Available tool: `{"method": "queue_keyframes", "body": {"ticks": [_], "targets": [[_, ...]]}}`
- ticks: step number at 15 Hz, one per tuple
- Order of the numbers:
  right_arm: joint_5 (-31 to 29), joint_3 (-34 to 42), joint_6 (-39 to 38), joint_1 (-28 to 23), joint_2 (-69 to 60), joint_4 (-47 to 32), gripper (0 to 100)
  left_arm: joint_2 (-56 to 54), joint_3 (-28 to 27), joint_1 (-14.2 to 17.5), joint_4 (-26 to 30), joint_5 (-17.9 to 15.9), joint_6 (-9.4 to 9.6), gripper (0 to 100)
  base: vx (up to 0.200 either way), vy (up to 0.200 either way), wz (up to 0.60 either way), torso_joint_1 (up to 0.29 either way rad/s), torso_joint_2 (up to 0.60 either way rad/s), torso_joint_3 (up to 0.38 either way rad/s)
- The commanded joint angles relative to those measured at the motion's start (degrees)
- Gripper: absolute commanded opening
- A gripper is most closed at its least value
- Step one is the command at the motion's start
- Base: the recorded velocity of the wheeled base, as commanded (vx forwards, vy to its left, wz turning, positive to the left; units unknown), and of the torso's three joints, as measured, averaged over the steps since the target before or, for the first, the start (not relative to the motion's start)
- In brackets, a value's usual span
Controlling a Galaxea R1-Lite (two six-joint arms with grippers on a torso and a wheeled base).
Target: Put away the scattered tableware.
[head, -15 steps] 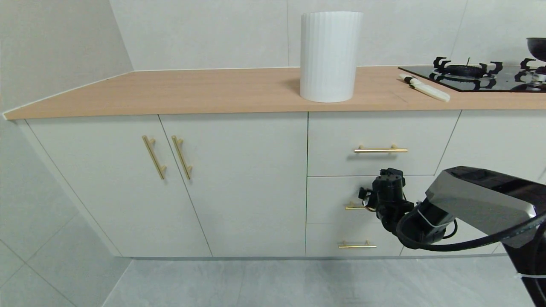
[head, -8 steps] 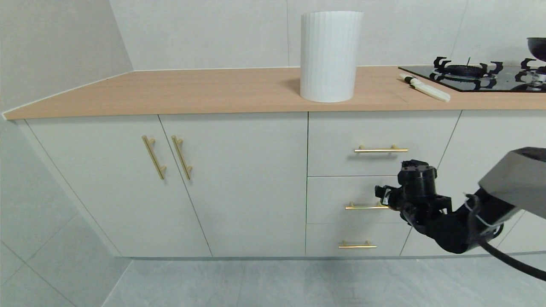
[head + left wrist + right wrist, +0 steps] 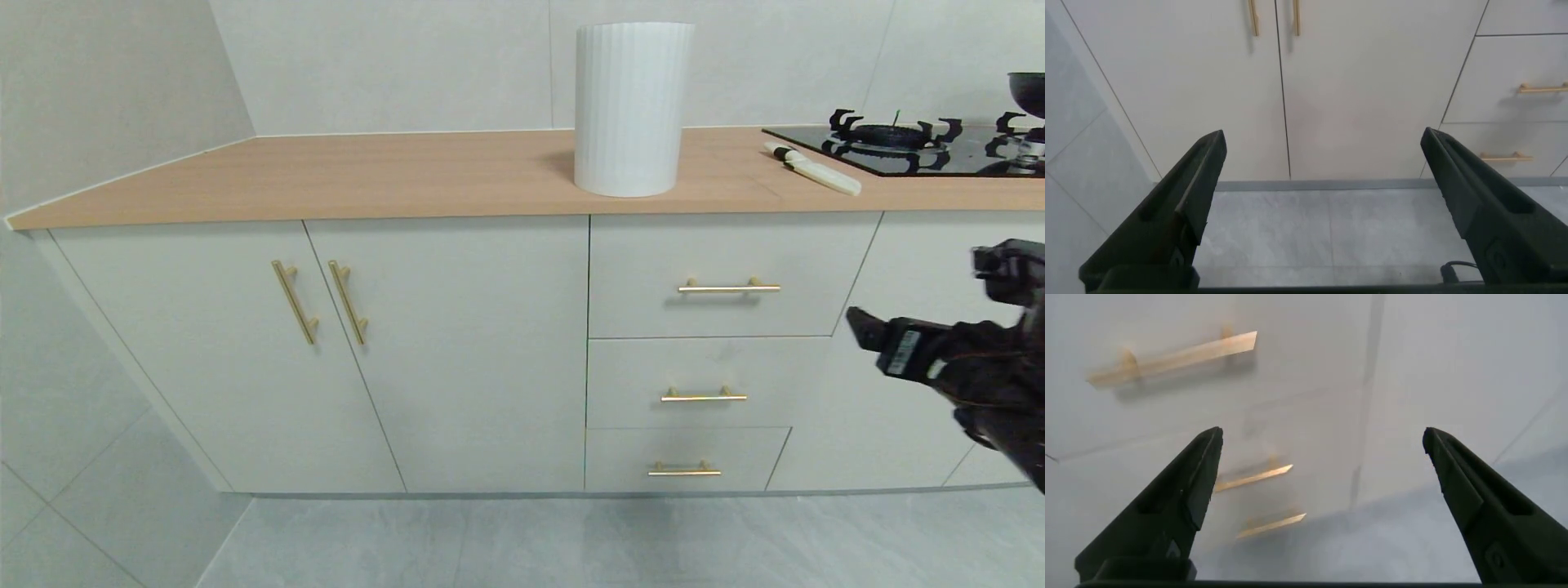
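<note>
Right gripper [image 3: 1319, 449], fingers spread and empty, faces the closed drawers [image 3: 718, 359], drawing back from them; left gripper [image 3: 1323, 143] likewise spread

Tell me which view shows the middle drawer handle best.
The head view: the middle drawer handle is whole and seen square-on. The right wrist view shows it slanted; the left wrist view catches just part of it at the frame's edge.

Table [image 3: 367, 175]: light brown wood grain. Tall canister [image 3: 627, 110]: white, vertical ribbing. Cabinet fronts [image 3: 457, 351]: plain pale grey-white; bar handles [image 3: 728, 287] gold. Knife [image 3: 812, 169]: cream, black band. Hob [image 3: 955, 159]: glossy black. Floor [image 3: 490, 539]: grey tile. Left tool [image 3: 1323, 135], right tool [image 3: 1319, 437]: black.
</note>
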State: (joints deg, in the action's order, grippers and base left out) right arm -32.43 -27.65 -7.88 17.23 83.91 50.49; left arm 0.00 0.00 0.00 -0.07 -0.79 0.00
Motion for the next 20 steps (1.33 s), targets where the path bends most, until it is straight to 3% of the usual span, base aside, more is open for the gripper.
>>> {"method": "queue_keyframes", "body": {"ticks": [1, 5, 10, 12, 17, 18, 19, 20], "targets": [[-1.24, 9.28, 11.04, -4.39, -25.64, -0.31, 100, 0.0, 0.0, 0.0, -0.01, 0.0, 0.0, 100, 0.0, 0.0, 0.0, 0.0, 0.0, 0.0], [0.79, 18.16, 16.4, -16.7, -43.65, -4.09, 100, 0.0, 0.0, 0.0, -0.01, 0.0, 0.0, 100, 0.0, 0.0, 0.0, 0.0, 0.0, 0.0], [5.44, 16.93, 21.06, -16.61, -75.29, -32.39, 100, 0.0, 0.0, 0.0, -0.01, 0.0, 0.0, 100, 0.0, 0.0, 0.0, 0.0, 0.0, 0.0], [9.22, 15.52, 21.23, -16.52, -81.89, -39.68, 100, 0.0, 0.0, 0.0, -0.01, 0.0, 0.0, 100, 0.0, 0.0, 0.0, 0.0, 0.0, 0.0], [9.84, 20.79, 18.25, -16.96, -83.91, -40.21, 100, 0.0, 0.0, 0.0, -0.01, 0.09, 0.0, 100, 0.0, 0.0, 0.0, 0.0, 0.0, 0.0], [13.79, 23.08, 16.4, -16.96, -83.91, -40.12, 100, 0.0, 0.0, 0.0, -0.01, 0.0, 0.0, 100, 0.0, 0.0, 0.0, 0.0, 0.0, 0.0], [22.67, 27.03, 11.83, -16.96, -83.91, -39.24, 100, 0.09, 0.0, 0.0, -0.01, 0.0, 0.0, 100, 0.0, 0.0, 0.0, 0.0, 0.0, 0.0], [25.4, 27.65, 9.81, -16.96, -83.91, -39.77, 100, 0.0, 0.0, 0.0, -0.01, 0.0, 0.0, 100, 0.0, 0.0, 0.0, 0.0, 0.0, 0.0]]}}
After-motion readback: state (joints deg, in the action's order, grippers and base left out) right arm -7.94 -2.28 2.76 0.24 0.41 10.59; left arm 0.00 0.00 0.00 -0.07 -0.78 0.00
